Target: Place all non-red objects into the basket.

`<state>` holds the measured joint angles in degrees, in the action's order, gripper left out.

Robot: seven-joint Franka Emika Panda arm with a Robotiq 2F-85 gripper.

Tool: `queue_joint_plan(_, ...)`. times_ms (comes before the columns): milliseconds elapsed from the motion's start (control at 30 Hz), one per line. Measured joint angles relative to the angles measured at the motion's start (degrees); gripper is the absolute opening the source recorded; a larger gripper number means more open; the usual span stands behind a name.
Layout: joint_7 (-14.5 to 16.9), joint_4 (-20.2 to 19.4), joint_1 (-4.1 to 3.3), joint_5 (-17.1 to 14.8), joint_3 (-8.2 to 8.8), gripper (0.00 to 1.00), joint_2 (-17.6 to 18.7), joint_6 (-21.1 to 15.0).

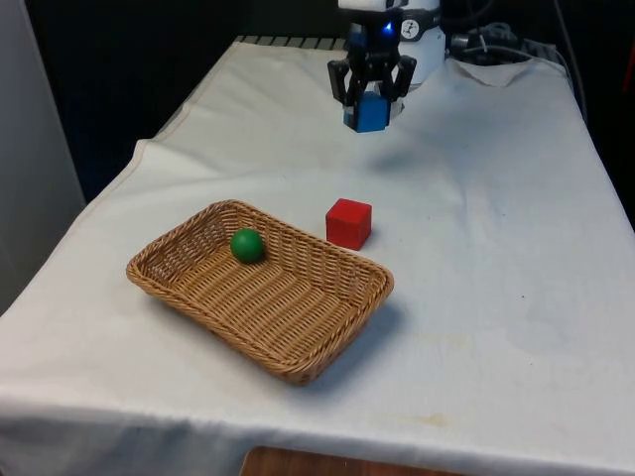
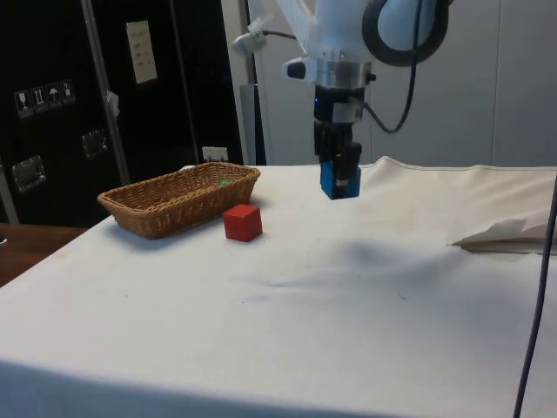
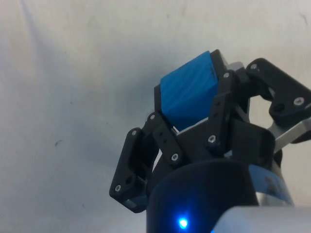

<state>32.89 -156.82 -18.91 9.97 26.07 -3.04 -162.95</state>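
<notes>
My gripper (image 1: 370, 107) hangs above the far part of the table, shut on a blue cube (image 1: 371, 113) that it holds clear of the cloth. In the side view the blue cube (image 2: 340, 181) sits between the black fingers, well above the table. The wrist view has the blue cube (image 3: 189, 92) clamped in my gripper (image 3: 192, 104). A wicker basket (image 1: 327, 342) lies nearer the front, left of centre, with a green ball (image 1: 247, 245) inside it by the far wall. A red cube (image 1: 348, 223) stands on the cloth just beyond the basket's far right rim.
The basket (image 2: 165, 205) and red cube (image 2: 242, 222) lie to the side view's left of my gripper. Crumpled cloth (image 2: 505, 235) bunches at the table's far edge. Bare white cloth (image 1: 516, 278) spreads on the front view's right.
</notes>
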Motion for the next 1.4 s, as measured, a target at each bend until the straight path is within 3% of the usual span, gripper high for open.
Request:
queue_joint_plan(633, 1.7, 5.3, -0.17, -4.1, -3.09, 0.02, 0.0, 2.3)
queue_joint_plan(833, 6.0, 7.6, -0.17, -8.3, -3.67, 0.02, 0.1, 3.1)
queue_joint_plan(933, 6.6, 7.9, -0.17, -8.9, -3.78, 0.02, 0.1, 3.3)
queue_joint_plan(1100, 11.1, 10.0, -0.17, -13.3, -4.24, 0.02, 0.5, 4.3)
queue_joint_plan(1400, 15.1, 13.8, -0.23, -18.6, -4.93, 0.02, 2.8, 4.4)
